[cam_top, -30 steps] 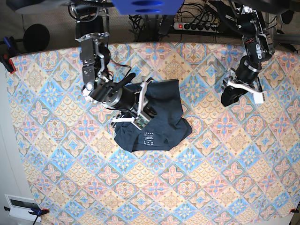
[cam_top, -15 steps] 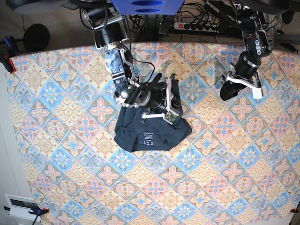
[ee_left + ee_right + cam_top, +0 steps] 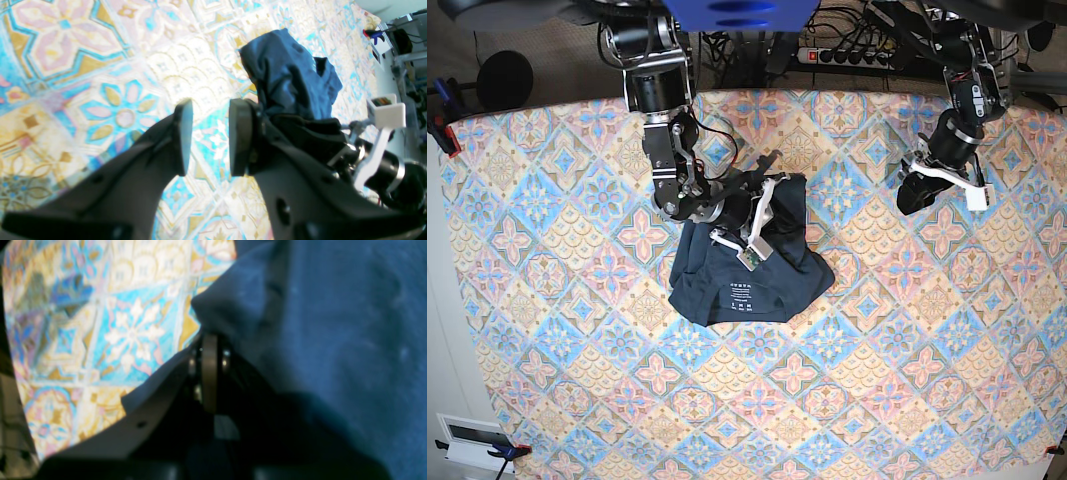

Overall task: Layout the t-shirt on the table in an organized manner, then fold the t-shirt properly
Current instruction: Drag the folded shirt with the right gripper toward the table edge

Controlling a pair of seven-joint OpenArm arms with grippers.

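Observation:
The dark navy t-shirt (image 3: 757,285) lies crumpled in a heap left of centre on the patterned table (image 3: 877,330). My right gripper (image 3: 775,182) is at the heap's far edge. In the right wrist view its jaws (image 3: 208,338) are shut, with a fold of the t-shirt (image 3: 333,323) pinched at the tips and draped over one finger. My left gripper (image 3: 912,195) hovers over bare table at the far right, well away from the cloth. In the left wrist view it (image 3: 211,106) is open and empty, and the t-shirt (image 3: 287,76) lies low on the table beyond it.
A power strip with cables (image 3: 847,52) runs behind the table's far edge. Clamps (image 3: 442,130) hold the cloth at the left edge. A white box (image 3: 472,440) sits off the near left corner. The right arm (image 3: 383,160) shows in the left wrist view.
The right arm came down to the shirt's far edge, and its jaws closed on the fabric. The left arm barely moved.

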